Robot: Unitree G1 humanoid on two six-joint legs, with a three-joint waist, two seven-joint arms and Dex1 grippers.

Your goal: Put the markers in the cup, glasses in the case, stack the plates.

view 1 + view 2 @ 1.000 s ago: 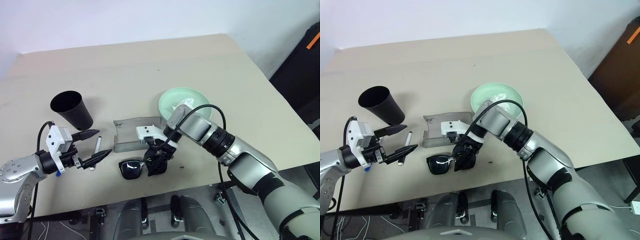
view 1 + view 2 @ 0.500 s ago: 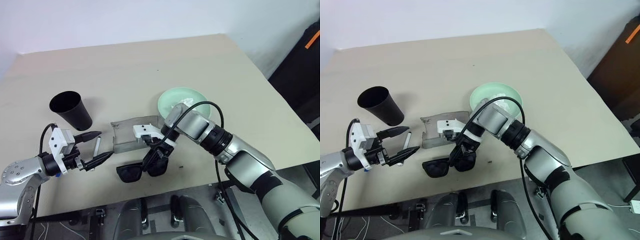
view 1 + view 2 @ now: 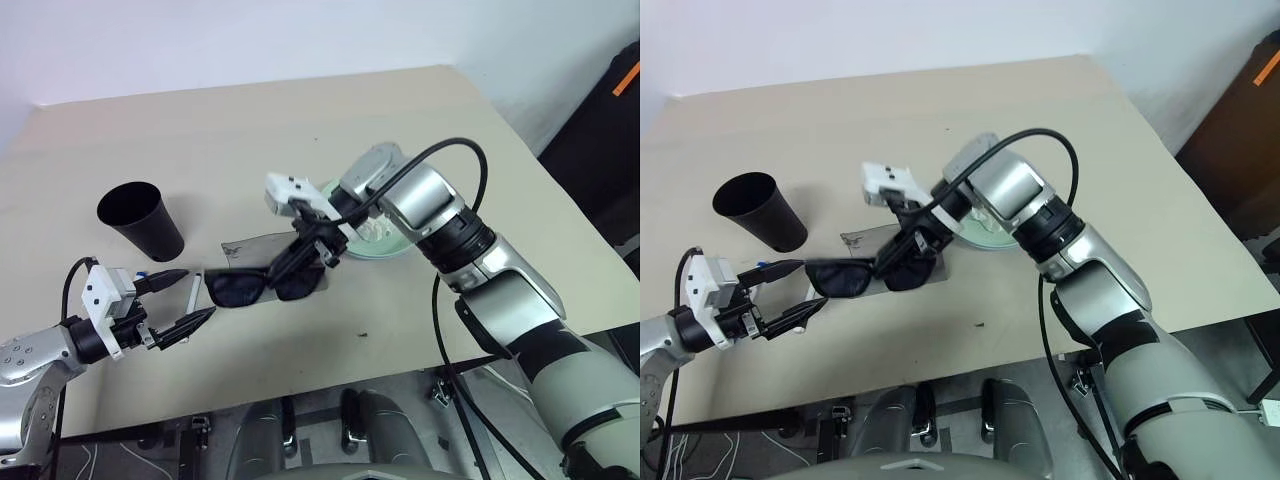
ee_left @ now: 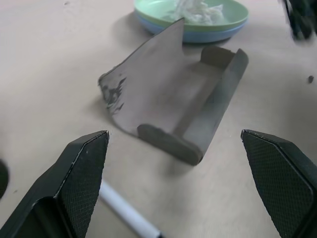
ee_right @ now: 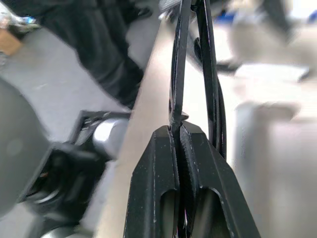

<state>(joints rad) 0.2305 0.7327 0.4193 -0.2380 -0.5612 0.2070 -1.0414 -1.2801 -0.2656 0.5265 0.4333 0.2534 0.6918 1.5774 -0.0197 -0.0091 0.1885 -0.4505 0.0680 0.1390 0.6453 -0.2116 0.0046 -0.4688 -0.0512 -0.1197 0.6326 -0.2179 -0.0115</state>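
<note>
My left wrist view shows the open grey case (image 4: pixel 190 106) that the head view half hides. Right end effector (image 5: pixel 179 134) clenched on black dark-lensed glasses (image 3: pixel 262 285) above the desk (image 3: pixel 250 130); left end effector (image 3: pixel 178 297) released.

The right arm reaches in from the lower right of the head view toward the centre, its wrist bent back so the right gripper (image 3: pixel 300 262) points down and left. Its black fingers (image 5: pixel 171 163) are pinched together. At lower left, the left gripper (image 3: pixel 178 298) sits low, pointing right, its two fingers (image 4: pixel 81 163) spread wide.
</note>
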